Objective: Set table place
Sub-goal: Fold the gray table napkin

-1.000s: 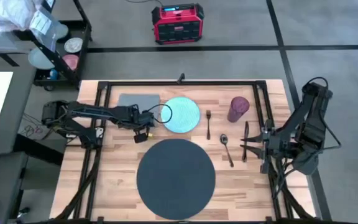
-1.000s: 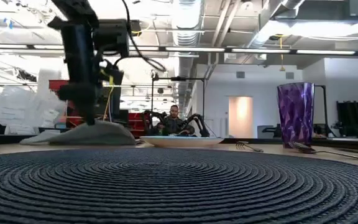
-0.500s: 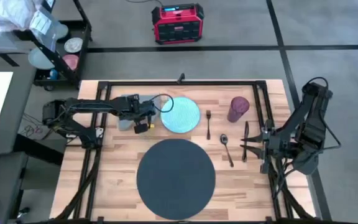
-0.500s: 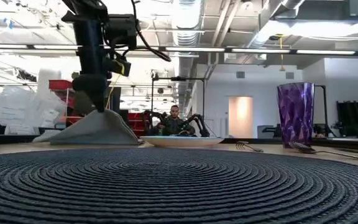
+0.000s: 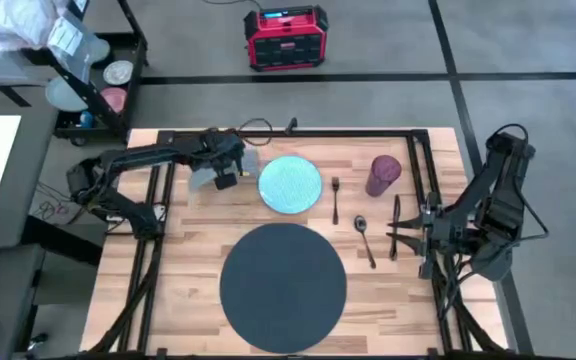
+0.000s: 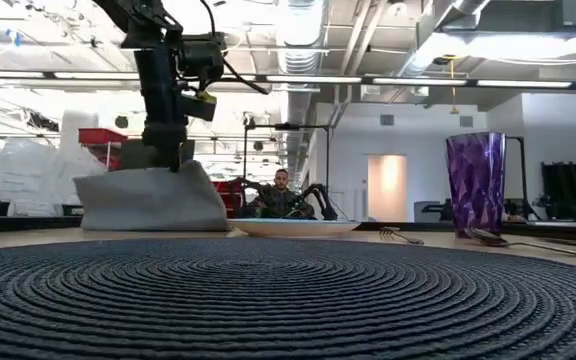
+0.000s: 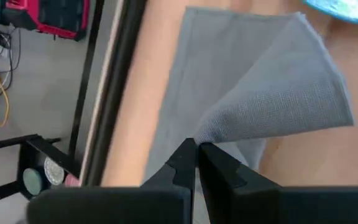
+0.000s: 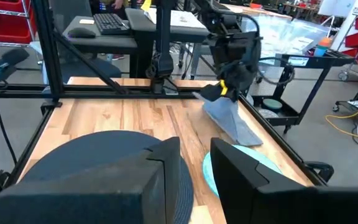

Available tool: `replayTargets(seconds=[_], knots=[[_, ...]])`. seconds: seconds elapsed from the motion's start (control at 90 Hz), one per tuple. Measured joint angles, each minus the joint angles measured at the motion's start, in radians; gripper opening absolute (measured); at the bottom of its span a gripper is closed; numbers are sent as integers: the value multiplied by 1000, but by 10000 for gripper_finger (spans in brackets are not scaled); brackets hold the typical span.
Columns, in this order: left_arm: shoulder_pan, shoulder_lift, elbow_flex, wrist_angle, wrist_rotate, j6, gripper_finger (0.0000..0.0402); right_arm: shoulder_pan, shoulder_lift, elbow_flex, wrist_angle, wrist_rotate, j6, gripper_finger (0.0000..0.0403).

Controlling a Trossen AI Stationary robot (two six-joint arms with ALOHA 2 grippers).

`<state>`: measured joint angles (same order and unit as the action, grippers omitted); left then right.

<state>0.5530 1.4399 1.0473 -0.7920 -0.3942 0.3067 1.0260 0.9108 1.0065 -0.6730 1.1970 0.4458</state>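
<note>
grey napkin [image 5: 211,172], the only one, hung pinched in the left gripper [image 5: 226,172]; one fork [image 5: 335,199] lay lengthwise front-to-back; right gripper [image 5: 396,228] sat parted.

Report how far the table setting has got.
Little looks done: the big dark grey round mat lies bare at the table's near edge. In hand: the left gripper is shut on the grey square napkin, one corner lifted. Left: the teal round plate, metal fork, spoon, knife and purple cup sit unarranged. The right gripper waits, open.
</note>
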Motion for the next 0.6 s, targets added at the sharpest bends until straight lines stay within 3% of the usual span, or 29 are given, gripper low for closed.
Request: replayTargets(seconds=[0.322,0.489,0.6], knots=[[116,46,3,119,114,110,0,0,0,0,0,0,0,77],[192,146,3,173,114,142,0,0,0,0,0,0,0,77],[234,199,3,260,50,149,0,0,0,0,0,0,0,77]])
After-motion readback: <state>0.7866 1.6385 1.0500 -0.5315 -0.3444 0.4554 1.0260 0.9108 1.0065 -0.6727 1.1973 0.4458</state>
